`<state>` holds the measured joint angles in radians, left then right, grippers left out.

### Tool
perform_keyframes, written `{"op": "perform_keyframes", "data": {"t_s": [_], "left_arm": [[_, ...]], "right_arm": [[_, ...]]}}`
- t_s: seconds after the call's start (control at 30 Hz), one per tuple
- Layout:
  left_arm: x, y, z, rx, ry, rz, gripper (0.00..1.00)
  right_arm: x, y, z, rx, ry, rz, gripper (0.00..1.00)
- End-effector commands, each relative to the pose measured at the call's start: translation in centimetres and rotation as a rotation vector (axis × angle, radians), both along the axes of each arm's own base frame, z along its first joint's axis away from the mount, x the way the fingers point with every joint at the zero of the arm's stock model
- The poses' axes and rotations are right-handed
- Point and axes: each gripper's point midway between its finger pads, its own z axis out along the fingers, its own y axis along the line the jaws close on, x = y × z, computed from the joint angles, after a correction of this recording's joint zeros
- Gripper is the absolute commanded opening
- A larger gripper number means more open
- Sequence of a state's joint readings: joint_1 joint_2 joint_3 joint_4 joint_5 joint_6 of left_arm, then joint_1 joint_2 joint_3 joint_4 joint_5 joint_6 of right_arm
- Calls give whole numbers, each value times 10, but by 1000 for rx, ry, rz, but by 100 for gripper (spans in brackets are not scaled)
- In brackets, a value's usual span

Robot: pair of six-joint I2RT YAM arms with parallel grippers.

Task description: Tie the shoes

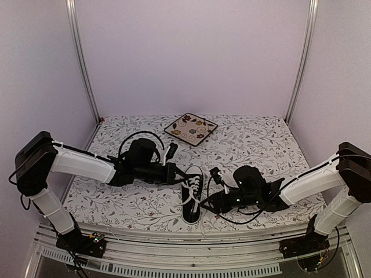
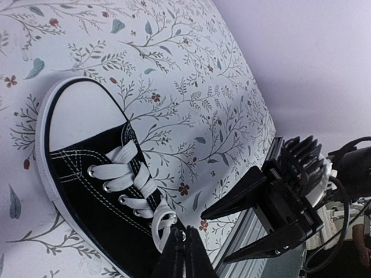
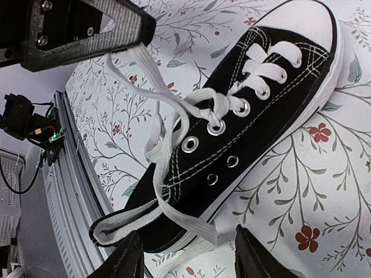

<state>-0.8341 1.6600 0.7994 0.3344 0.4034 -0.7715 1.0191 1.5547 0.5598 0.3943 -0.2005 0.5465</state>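
Observation:
The black sneaker [image 1: 192, 202] with white laces lies on the floral cloth between my arms, toe cap pointing away. It also shows in the left wrist view [image 2: 87, 185] and the right wrist view [image 3: 255, 110]. My left gripper [image 1: 182, 174] is at the shoe's left side, jaws shut [image 2: 185, 250] on a white lace [image 3: 148, 75] that runs taut from it to the top eyelets. My right gripper [image 1: 204, 204] is open at the shoe's right side near the heel. Its fingers [image 3: 130, 260] straddle the other loose lace [image 3: 191, 223] without touching it.
A square floral-patterned plate [image 1: 190, 128] sits at the back of the table. The table's metal front rail [image 3: 69, 174] runs just behind the shoe's heel. White walls and frame posts close in the sides and back.

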Motion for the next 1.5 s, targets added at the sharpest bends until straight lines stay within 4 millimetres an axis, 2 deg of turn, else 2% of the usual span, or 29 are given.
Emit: {"op": "perform_keyframes", "data": {"t_s": [0.0, 0.17, 0.43, 0.53, 0.63, 0.7, 0.97, 1.13, 1.23, 1.33, 1.47], "left_arm": [[-5, 0, 9, -21, -18, -5, 0], [-7, -1, 8, -15, -13, -3, 0], [-8, -2, 7, 5, -9, 0, 0], [-9, -3, 7, 9, -7, -2, 0], [-12, -2, 5, 18, -7, -4, 0], [-14, -1, 3, 28, -6, -4, 0], [-30, -4, -5, 34, -6, -30, 0], [-42, -9, -5, 27, -17, -54, 0], [-49, -10, -9, 27, -13, -63, 0], [-56, -4, -23, 60, 23, -50, 1], [-67, 11, -37, 111, 42, -28, 13]], "right_arm": [[-4, 2, -8, 25, 11, 34, 54], [-7, 8, -18, 20, 6, 82, 53], [4, 8, -28, -21, -45, 69, 46], [8, 11, -27, -20, -61, 72, 35], [11, 13, -23, -15, -79, 72, 13], [14, 12, -18, -8, -92, 60, 4], [28, 0, 9, -48, -132, -8, 3], [39, 8, 18, -87, -144, -9, 2], [41, 16, 12, -108, -124, 8, 2], [42, 20, 5, -119, -107, 13, 2], [42, 20, 2, -129, -96, 12, 2]]}}
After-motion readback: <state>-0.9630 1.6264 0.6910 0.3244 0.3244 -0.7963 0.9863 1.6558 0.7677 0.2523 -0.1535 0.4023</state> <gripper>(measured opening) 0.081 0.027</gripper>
